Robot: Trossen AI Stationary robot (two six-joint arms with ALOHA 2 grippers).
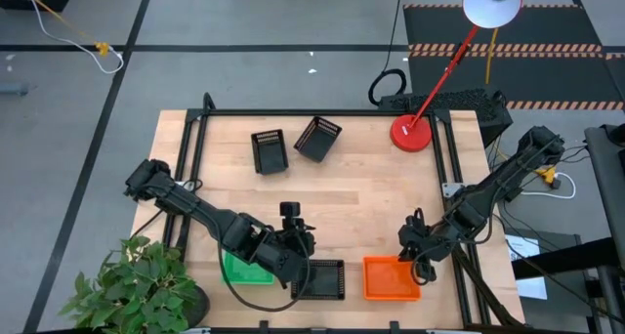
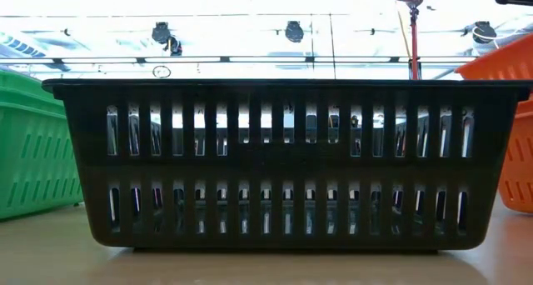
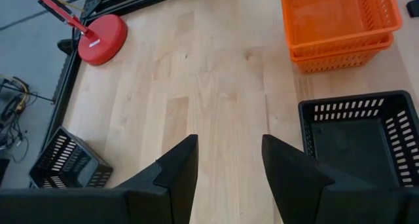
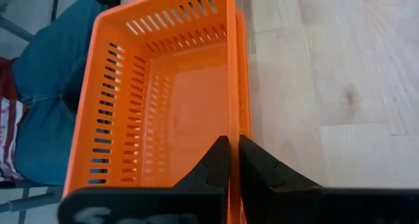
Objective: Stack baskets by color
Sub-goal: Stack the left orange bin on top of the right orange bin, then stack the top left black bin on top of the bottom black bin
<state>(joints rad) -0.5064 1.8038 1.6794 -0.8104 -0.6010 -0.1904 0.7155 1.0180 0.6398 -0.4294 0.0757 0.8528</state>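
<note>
The left gripper (image 1: 298,238) is hovering over the near middle of the table with its fingers (image 3: 177,171) standing apart and nothing between them, bare wood showing in the gap. Just beside it, toward the near edge and slightly to the right, the near black basket (image 1: 322,279) is sitting upright and open, and behind the left forearm the green basket stack (image 1: 244,270) is resting at the near-left. Across the gap, the right gripper (image 1: 422,259) is hanging over the far edge of the orange basket stack (image 1: 392,277), its fingers (image 4: 219,160) pressed together around the thin orange side wall, so it looks to be pinching that rim. The wrist view is showing at least two orange baskets nested there. What is left, judging from the layout, is black: two loose black baskets are waiting at the far side, the upright black basket (image 1: 269,150) and, just beside it, the tilted black basket (image 1: 318,139). Both are lying well away from the left gripper, toward the far edge and a little left of centre, clearly nearer the left arm than the right. The upright one's long axis is running roughly near-to-far. The red lamp base (image 1: 412,133) is standing at the far right, out of that path.
</note>
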